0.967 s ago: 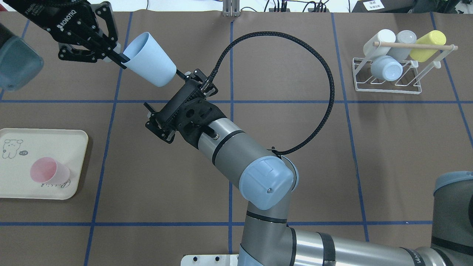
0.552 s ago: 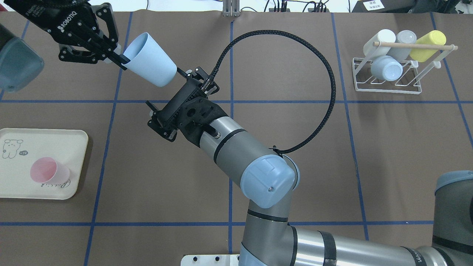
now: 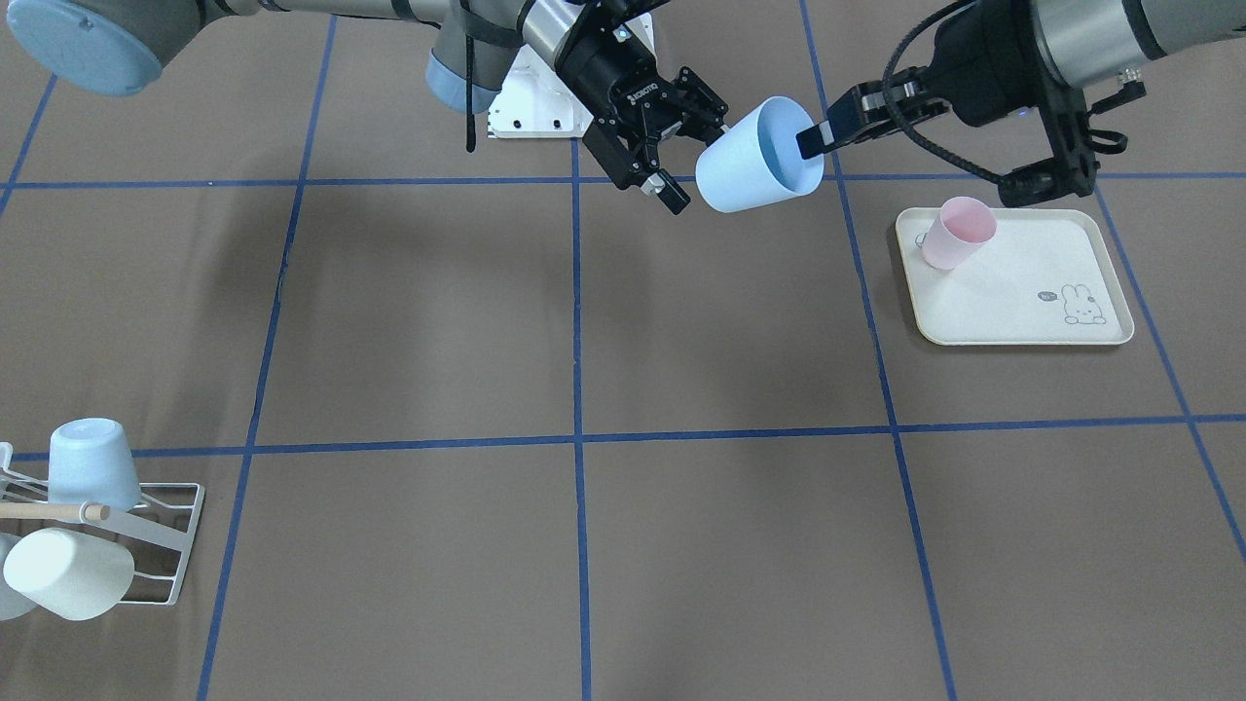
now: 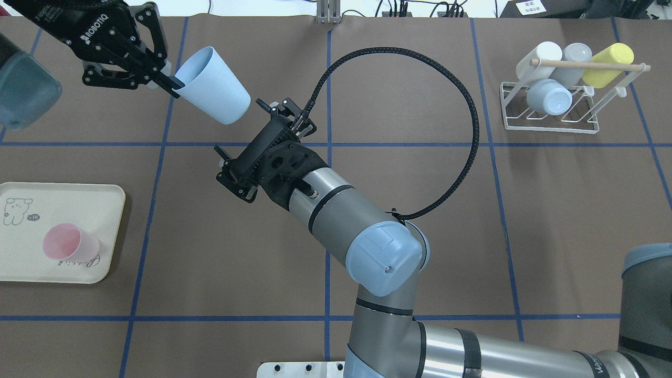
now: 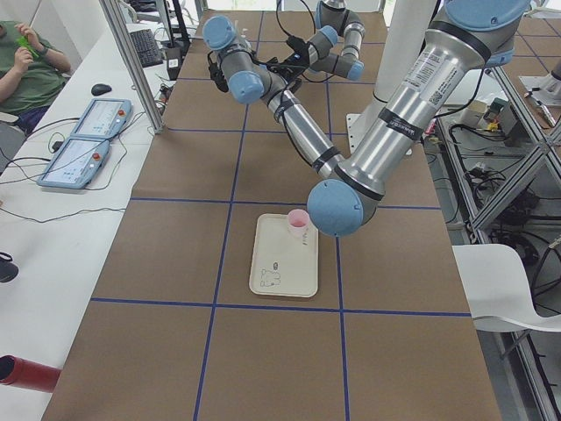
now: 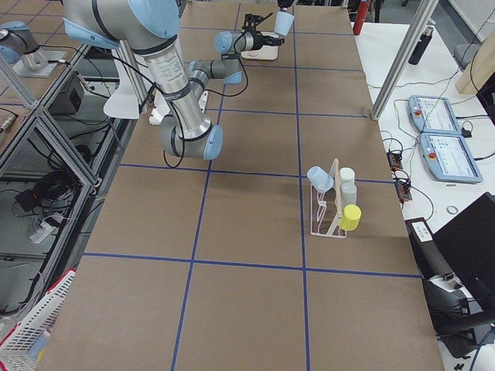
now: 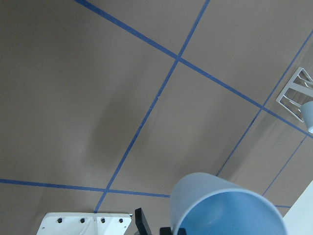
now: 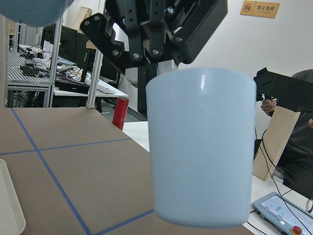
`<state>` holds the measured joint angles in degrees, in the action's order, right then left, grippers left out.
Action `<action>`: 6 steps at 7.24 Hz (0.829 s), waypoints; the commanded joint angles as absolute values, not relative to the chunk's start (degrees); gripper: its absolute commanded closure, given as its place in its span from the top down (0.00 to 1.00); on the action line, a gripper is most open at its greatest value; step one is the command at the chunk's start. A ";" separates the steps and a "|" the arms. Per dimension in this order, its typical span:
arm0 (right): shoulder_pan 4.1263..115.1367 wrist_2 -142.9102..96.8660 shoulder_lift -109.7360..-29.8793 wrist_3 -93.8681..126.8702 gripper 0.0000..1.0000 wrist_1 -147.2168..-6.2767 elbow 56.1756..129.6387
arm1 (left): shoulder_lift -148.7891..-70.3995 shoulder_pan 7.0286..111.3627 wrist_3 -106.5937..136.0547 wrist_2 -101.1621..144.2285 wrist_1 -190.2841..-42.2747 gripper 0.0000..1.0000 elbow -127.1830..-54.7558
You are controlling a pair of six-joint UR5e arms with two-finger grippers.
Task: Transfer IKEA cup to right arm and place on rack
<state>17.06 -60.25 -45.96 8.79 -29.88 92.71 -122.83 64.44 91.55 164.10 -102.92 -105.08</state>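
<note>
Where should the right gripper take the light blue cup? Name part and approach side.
Best to grip the light blue cup on its side wall near the closed base, coming from the base end, opposite the left gripper. That gripper pinches the rim, one finger inside the mouth, so the narrower base end, facing the open right gripper, is free.

Two grey tubular arms, black two-finger grippers.
Right arm (image 4: 341, 215): grey metal tubes with black bands; rounded light blue joint caps (image 4: 386, 260), one with a small screw at centre; braided black cable (image 4: 472, 131) arcing from a joint to the wrist; right gripper (image 4: 238, 126) black, linkage fingers; left arm (image 3: 1090, 29) same grey, with a black bracket (image 3: 1066, 146) off the wrist; left gripper (image 4: 174, 85) black, white ROBOTIQ lettering (image 4: 94, 32); white base plate (image 3: 526, 107), dark screw heads.
</note>
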 commanded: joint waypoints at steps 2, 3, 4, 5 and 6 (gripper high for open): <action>17.23 -60.21 -45.62 8.79 0.98 -29.88 93.34 | -122.87 63.99 91.41 164.09 -102.92 0.00 -104.94; 17.31 -60.21 -45.62 8.70 0.98 -29.88 93.25 | -122.87 63.98 91.41 164.09 -102.92 0.00 -104.85; 17.31 -60.21 -45.62 8.70 0.98 -29.88 93.25 | -122.87 63.46 91.41 164.09 -102.92 0.00 -104.94; 17.40 -60.21 -45.96 6.53 0.96 -29.88 93.25 | -122.87 63.11 91.32 164.00 -102.92 0.00 -104.94; 17.32 -60.12 -45.97 5.72 0.96 -29.88 93.34 | -122.87 63.02 91.32 164.00 -102.92 0.00 -104.94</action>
